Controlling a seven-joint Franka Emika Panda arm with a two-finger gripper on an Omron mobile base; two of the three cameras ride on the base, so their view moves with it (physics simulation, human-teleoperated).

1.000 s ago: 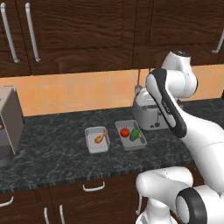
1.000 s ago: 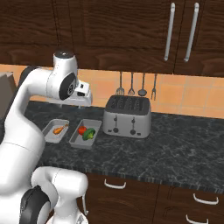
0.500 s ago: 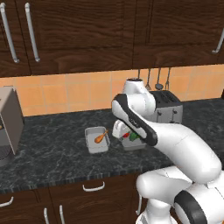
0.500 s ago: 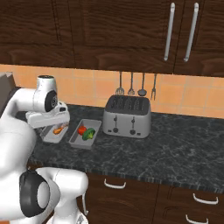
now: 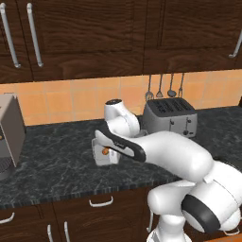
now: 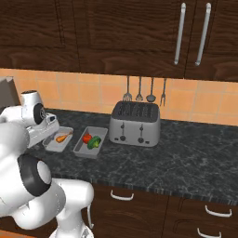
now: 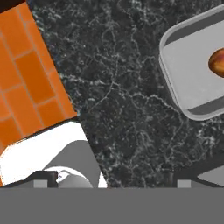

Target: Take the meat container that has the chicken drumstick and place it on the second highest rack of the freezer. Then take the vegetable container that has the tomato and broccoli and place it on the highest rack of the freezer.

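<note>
While the white arm reaches low across the dark speckled bench [image 6: 195, 148], its tool [image 7: 109, 181] hangs above bare bench top with its jaws spread wide and nothing between them; in the hand view one dark finger tip [image 7: 41, 179] shows at each lower corner of the picture, well apart.

The toaster [image 6: 135, 123] serves as the landmark. In the right base view, the vegetable container [image 6: 81, 149] lies just to the left of the toaster on the bench, a pale grey tray holding the tomato [image 6: 86, 138] and the broccoli [image 6: 95, 142], the two touching or nearly so. Further left of the toaster, beside that tray and apart from it, lies the meat container [image 6: 56, 144] with the chicken drumstick [image 6: 61, 137] in it. The arm's wrist link overlaps the left end of this tray in that view.

In the left base view the meat container [image 5: 106, 158] appears left of the toaster [image 5: 169, 116], partly hidden behind the arm, with a bit of the orange drumstick [image 5: 105, 151] peeking out.

In the hand view the meat container [image 7: 188, 74] sits toward the upper right, with the drumstick [image 7: 217, 62] cut off by the picture's edge. The tool is beside the tray, not over it and not touching it.

Four utensils [image 6: 139, 89] hang on the orange tiled wall above the toaster, beneath dark wooden cabinets [image 6: 116, 32].
</note>
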